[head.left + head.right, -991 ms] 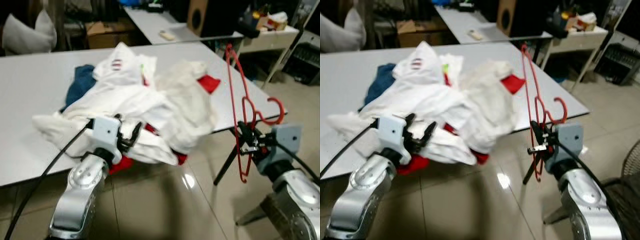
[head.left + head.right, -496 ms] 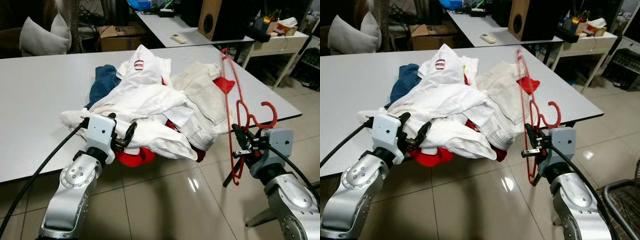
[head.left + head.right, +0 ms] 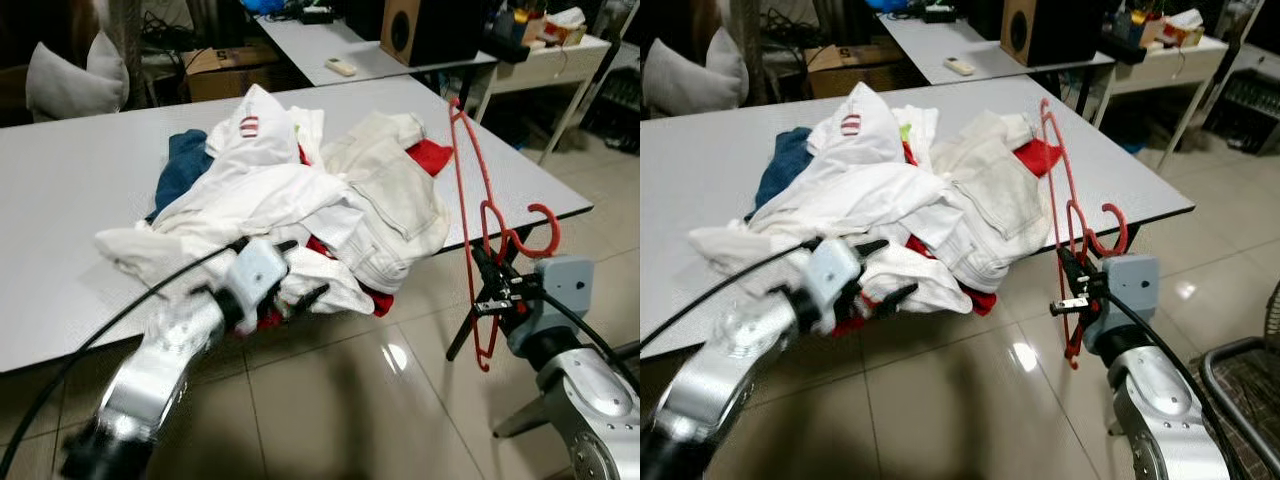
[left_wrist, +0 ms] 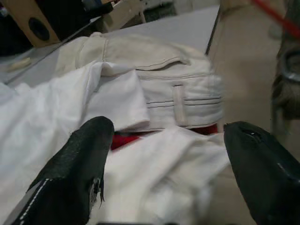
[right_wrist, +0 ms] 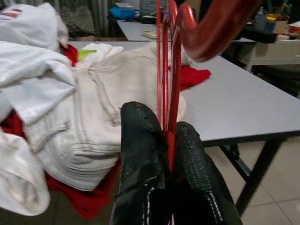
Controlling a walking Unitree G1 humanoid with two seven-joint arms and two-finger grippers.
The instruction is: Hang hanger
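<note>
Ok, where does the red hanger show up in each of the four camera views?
Left eye view: red hanger at right, upright, in front of the table's near edge.
Right eye view: right of centre, in the right gripper.
Left wrist view: a blurred red bar in the top right corner, likely the hanger.
Right wrist view: centre, pinched between the black fingers.
Shared landmark: the white clothes pile.

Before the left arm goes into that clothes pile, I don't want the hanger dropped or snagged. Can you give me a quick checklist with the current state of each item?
1. Right gripper shut on the red hanger: ok.
2. Hanger free of the clothes pile: ok, it hangs beside the table edge, apart from the cloth.
3. Left gripper open for a grasp: ok, fingers spread wide.
4. Left gripper aimed at a garment: ok, white cloth lies between its fingers.
5. Which single garment it would take: cannot tell, layers overlap.
6. Left arm steady: not ok, it is blurred in the eye views.
</note>
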